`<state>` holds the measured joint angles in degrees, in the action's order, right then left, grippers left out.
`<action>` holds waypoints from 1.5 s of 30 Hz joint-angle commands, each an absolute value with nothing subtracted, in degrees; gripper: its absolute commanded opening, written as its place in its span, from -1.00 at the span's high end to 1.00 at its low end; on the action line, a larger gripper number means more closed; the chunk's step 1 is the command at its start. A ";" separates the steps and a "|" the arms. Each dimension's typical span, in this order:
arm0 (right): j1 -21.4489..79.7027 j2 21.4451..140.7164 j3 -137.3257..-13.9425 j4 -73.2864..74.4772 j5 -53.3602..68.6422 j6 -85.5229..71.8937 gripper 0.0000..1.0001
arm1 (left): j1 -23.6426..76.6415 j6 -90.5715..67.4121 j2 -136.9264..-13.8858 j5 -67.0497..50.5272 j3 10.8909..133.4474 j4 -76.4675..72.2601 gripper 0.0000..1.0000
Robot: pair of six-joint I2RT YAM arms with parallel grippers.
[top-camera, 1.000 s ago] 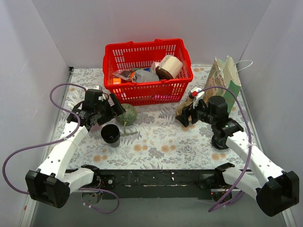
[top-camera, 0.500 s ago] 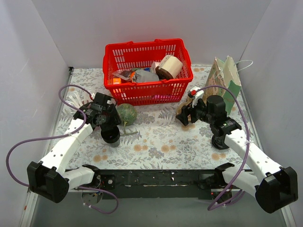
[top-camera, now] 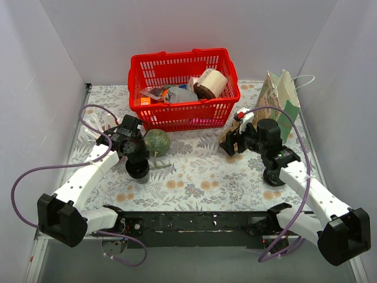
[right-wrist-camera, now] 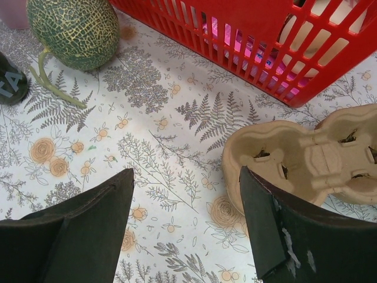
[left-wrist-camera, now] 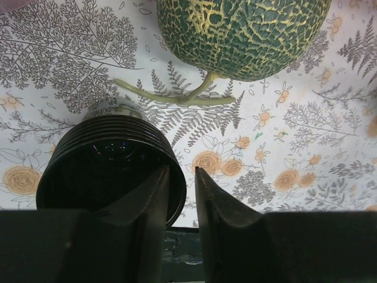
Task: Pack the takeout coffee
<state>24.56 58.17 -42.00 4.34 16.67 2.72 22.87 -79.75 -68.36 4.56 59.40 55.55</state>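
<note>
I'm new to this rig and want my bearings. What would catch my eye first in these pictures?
The red basket, heaped with goods at the far middle of the table, stands out most. Just in front of it lies a netted green melon, beside a black cup whose rim the left gripper straddles. To the right, a cardboard cup carrier lies by the open right gripper.

Cup (left-wrist-camera: pixel 109 171): black. Melon (left-wrist-camera: pixel 241 35): dark green, yellow netting. Basket (top-camera: pixel 188 115): red. Cup carrier (right-wrist-camera: pixel 306 153): tan. Table cover (right-wrist-camera: pixel 177 177): white, grey ferns, orange flowers.
</note>
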 commanded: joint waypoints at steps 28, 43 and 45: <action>24.70 59.33 -42.98 2.99 25.04 3.25 -0.57 | 23.64 -76.73 -70.13 7.64 70.48 63.98 1.00; 24.70 54.49 -41.75 1.67 23.73 3.52 -0.58 | 23.64 -69.44 -72.16 12.74 89.55 74.53 1.00; 24.70 53.62 -41.66 1.84 22.15 3.08 -0.58 | 23.56 -68.82 -72.51 12.40 92.54 75.41 1.00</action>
